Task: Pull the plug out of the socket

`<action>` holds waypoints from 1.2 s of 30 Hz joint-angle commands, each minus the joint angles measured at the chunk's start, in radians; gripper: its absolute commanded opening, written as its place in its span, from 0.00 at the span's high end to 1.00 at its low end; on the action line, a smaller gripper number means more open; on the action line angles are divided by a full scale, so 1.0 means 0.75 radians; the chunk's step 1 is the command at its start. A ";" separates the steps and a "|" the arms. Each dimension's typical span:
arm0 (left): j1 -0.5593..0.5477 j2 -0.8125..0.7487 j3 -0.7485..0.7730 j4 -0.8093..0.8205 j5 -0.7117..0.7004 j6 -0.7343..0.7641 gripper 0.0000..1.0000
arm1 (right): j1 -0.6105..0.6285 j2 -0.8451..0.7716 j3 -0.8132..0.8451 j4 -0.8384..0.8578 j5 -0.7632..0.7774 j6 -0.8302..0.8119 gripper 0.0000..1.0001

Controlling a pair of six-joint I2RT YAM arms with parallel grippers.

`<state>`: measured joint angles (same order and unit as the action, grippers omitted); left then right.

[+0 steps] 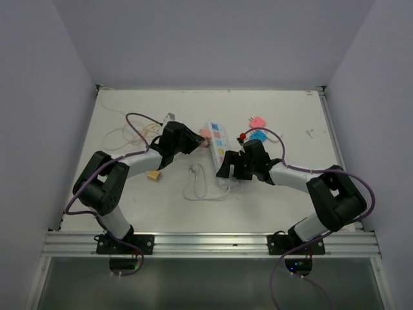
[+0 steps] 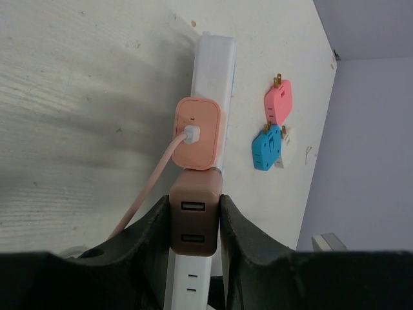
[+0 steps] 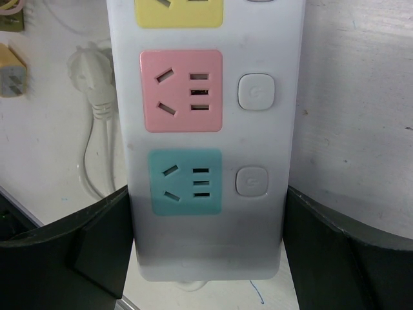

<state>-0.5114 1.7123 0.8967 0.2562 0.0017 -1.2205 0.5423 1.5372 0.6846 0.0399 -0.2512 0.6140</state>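
Watching from beside the desk (image 2: pixel 77 97), I judge the grasp made and the pull already begun. The left claw (image 2: pixel 193 201) is clamped on the brown plug (image 2: pixel 193 219), one finger on each flank. The plug sits in the socket (image 3: pixel 206 139), just beside a pink charger (image 2: pixel 197 132) with its cable. The socket lies mid-desk between the arms. The right claw (image 3: pixel 206 200) straddles its near end, fingers pressed against both long sides, pinning it. The pull, I think, calls for a straight draw away from the outlet face while the right arm holds firm, and without snagging the pink charger. The plug's prongs are hidden. From above the left claw covers the plug, and the right wrist view cuts off the socket's far end.
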 commanded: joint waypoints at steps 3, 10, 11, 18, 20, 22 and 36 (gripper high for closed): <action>0.019 -0.131 -0.030 0.029 -0.029 -0.062 1.00 | -0.021 0.055 -0.076 -0.219 0.141 0.057 1.00; -0.005 -0.191 -0.048 -0.024 0.051 -0.025 1.00 | -0.026 0.049 -0.072 -0.227 0.151 0.057 1.00; -0.013 -0.201 -0.050 -0.043 0.073 -0.007 1.00 | -0.026 0.047 -0.072 -0.231 0.153 0.057 1.00; -0.018 -0.495 -0.140 -0.292 0.029 0.232 1.00 | -0.036 0.012 -0.072 -0.272 0.222 0.057 1.00; -0.001 -0.577 -0.181 -0.411 -0.033 0.267 1.00 | -0.040 0.006 -0.072 -0.282 0.239 0.055 1.00; 0.074 -0.687 -0.240 -0.454 -0.027 0.302 1.00 | -0.042 0.008 -0.070 -0.288 0.241 0.055 1.00; 0.943 -0.782 -0.375 -0.512 0.153 0.541 0.99 | -0.048 -0.002 -0.070 -0.288 0.222 0.049 1.00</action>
<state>0.0799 1.0939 0.6514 -0.1497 0.0528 -0.8684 0.5232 1.5093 0.6811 -0.0074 -0.1638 0.6544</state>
